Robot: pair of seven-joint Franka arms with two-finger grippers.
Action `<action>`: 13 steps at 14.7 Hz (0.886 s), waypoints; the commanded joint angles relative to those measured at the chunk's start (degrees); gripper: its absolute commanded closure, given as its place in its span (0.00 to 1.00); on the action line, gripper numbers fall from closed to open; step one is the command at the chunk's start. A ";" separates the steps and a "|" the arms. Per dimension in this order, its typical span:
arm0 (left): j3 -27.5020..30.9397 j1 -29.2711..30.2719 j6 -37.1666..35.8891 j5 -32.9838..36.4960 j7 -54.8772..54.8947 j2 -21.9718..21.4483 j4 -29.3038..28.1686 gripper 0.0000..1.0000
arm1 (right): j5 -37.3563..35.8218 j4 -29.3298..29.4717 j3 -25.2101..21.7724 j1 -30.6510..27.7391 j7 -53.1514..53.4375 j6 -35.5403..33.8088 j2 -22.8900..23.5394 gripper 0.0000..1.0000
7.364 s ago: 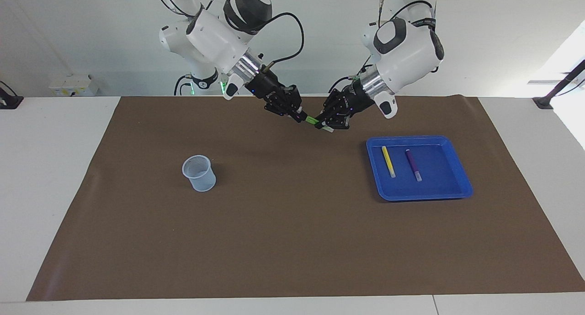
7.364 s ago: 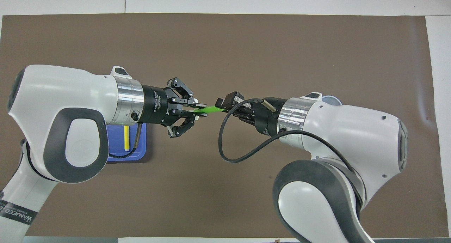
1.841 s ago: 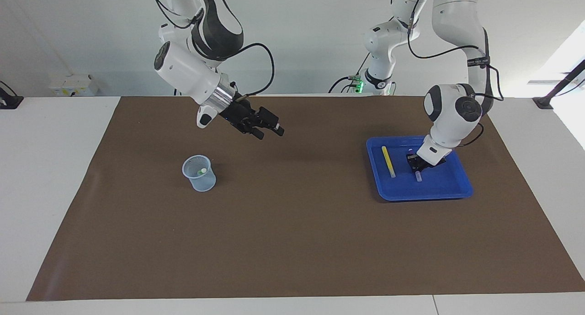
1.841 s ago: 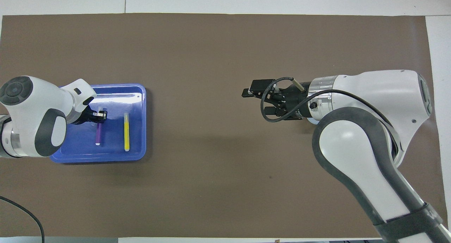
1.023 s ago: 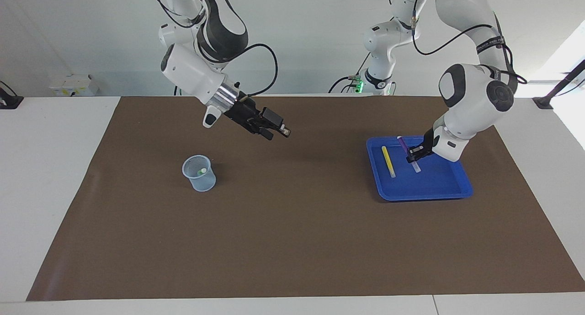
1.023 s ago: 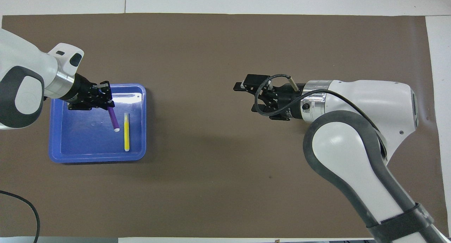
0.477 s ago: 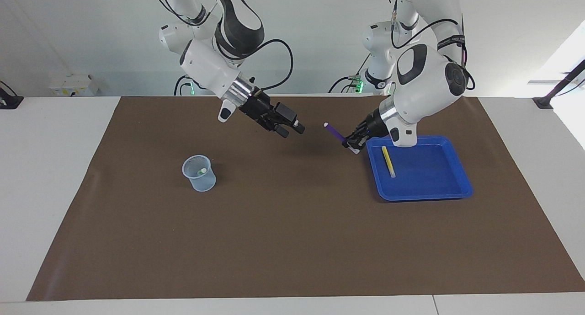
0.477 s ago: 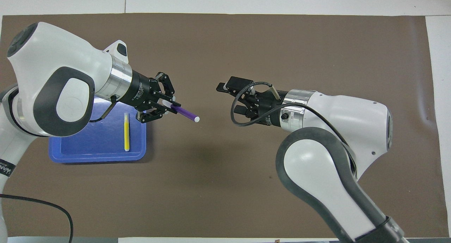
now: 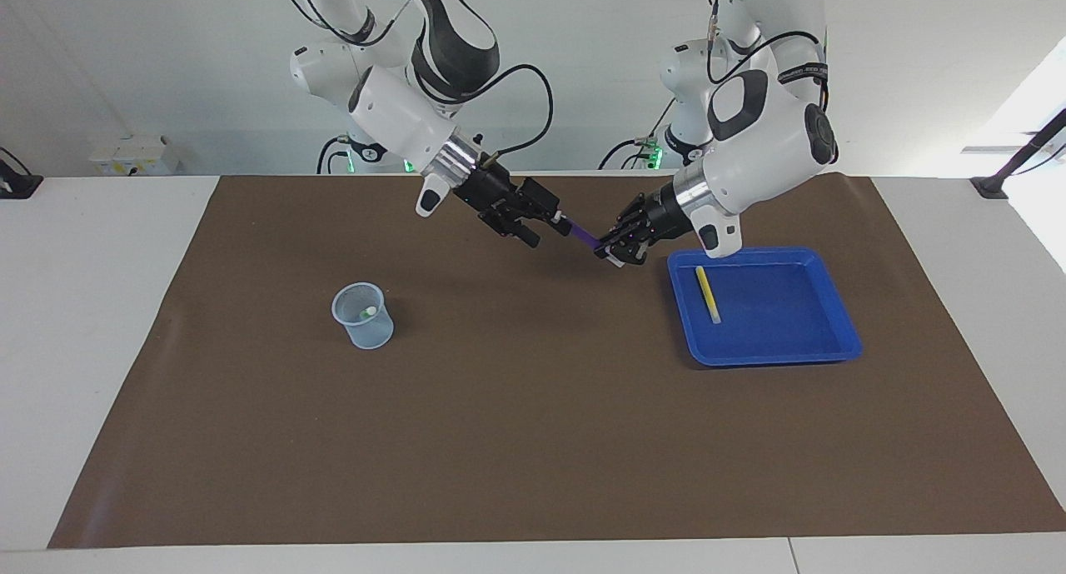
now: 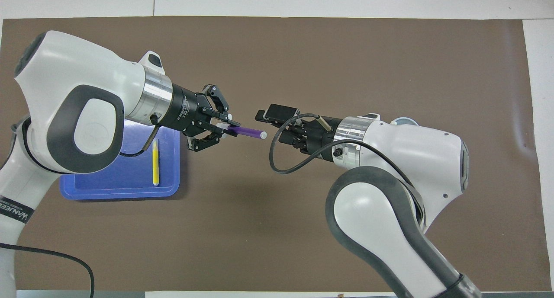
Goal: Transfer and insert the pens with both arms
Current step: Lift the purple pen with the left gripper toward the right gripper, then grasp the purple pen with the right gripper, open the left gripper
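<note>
Your left gripper is up over the brown mat, just off the tray's edge toward the table's middle, fingers pinched shut on one end of the purple pen. The pen points across at your right gripper, pale tip first. That gripper's fingers are spread open w/ the pen tip right at their mouth; it isn't gripping yet, as far as the views show.

What's changed: approx half a sec ago the two grippers were well apart and the pen tip hung in open air. A couple of secs ago the pen was only just coming up out of the tray. Now the gap's closed. Meaning: you're at the handover for pen no. 2; next step is likely the right gripper closing, then the left letting go.

Containers: the blue tray, at the left arm's end of the table, holds only the yellow pen, lying flat. The clear cup, at the right arm's end, has a pale cap showing inside, probably the green pen, already in.
</note>
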 commanded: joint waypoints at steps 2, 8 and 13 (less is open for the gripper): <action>0.30 -1.92 3.41 -1.08 -3.59 -1.41 -1.23 1.00 | -1.97 -0.53 -0.01 0.76 -1.87 -0.06 -1.82 0.12; 0.30 -2.01 5.00 -1.08 -4.56 -1.49 -1.93 1.00 | -6.64 -0.08 -0.01 0.67 -2.04 -0.84 -1.55 0.23; 0.30 -2.01 5.35 -1.08 -4.65 -1.49 -2.02 1.00 | -8.14 0.62 -0.01 0.50 -2.31 -0.58 -1.20 0.43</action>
